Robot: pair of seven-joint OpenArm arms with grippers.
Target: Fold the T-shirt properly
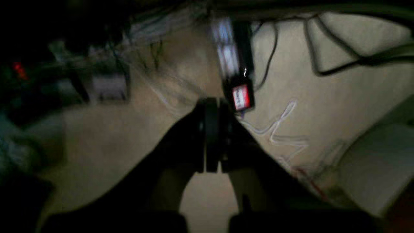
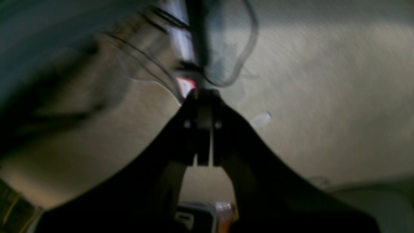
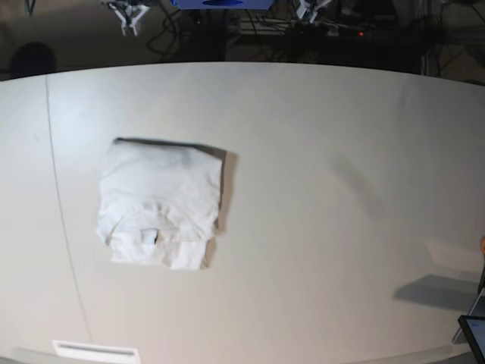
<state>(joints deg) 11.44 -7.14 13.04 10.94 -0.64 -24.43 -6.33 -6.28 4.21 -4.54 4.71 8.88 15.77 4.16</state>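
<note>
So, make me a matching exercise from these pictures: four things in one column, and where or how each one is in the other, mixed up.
Things
1. Shirt
2. Tag
3. Left claw
4. Screen

Places and states
A. Shut, beyond the far edge of the table
B. At the shirt's collar
C. Bottom right corner of the base view
D. White, folded into a squarish bundle

Right pairs: 1-D, 2-B, 3-A, 4-C
</note>
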